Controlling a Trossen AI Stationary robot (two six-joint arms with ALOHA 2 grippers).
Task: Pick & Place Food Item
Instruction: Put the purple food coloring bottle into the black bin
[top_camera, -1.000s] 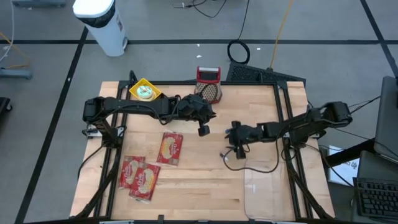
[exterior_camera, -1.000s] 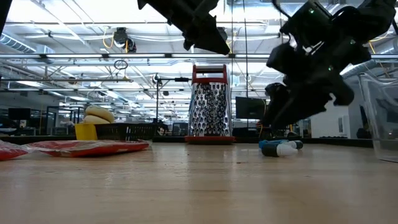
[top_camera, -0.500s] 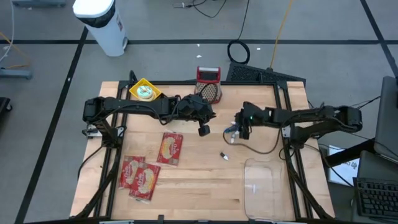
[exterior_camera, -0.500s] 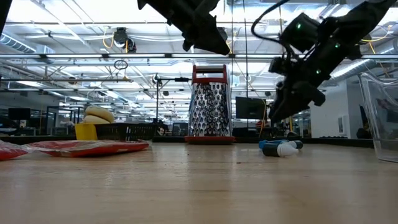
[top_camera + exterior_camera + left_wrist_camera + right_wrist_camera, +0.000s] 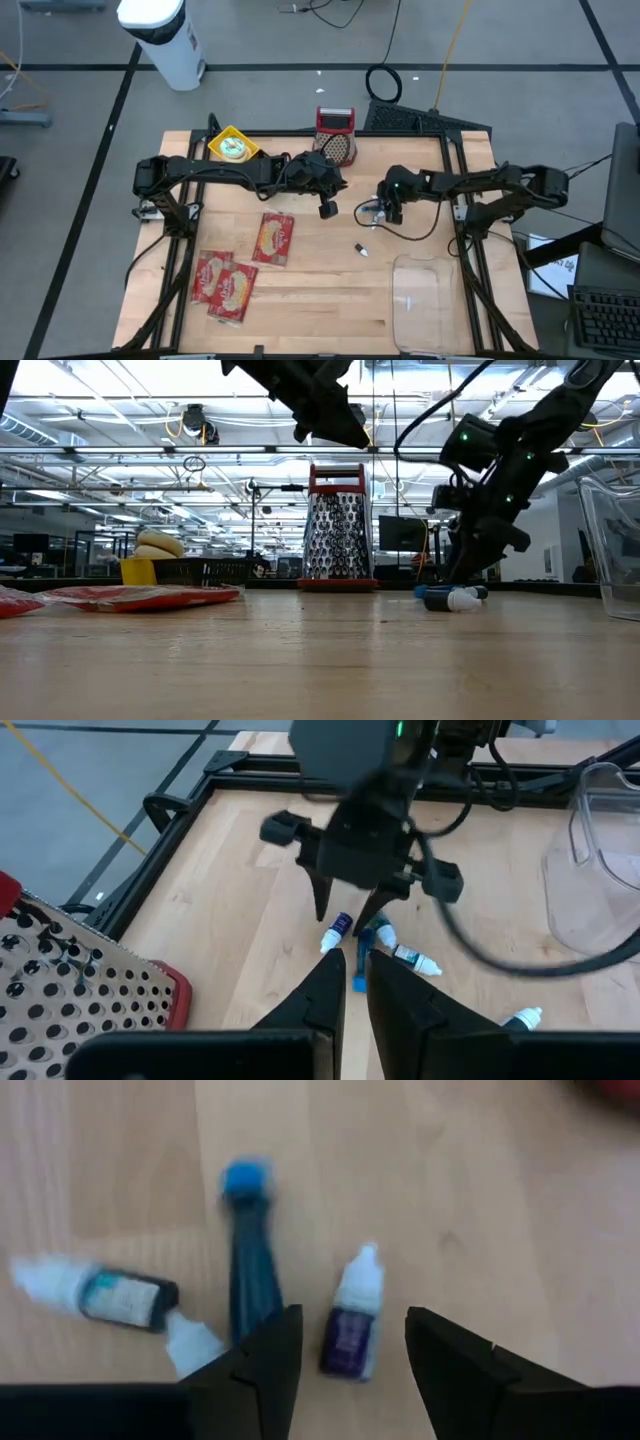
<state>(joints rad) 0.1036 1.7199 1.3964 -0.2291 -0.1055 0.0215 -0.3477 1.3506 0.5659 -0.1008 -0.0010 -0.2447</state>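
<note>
Bottles [image 5: 352,1325] lying loose on counter [image 5: 300,290], purple-labelled one centred between parted fingers of right tool [image 5: 345,1350], lined up for pinching; left tool [image 5: 348,988] closed, waiting above.

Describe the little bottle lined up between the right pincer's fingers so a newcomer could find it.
Start at the red-framed grater on the table's far edge, then come nearer to the right pincer over a cluster of small dropper bottles. The target bottle lies between the open fingers: dark purple body, white tip, unlike the blue-capped teal one beside it.
</note>
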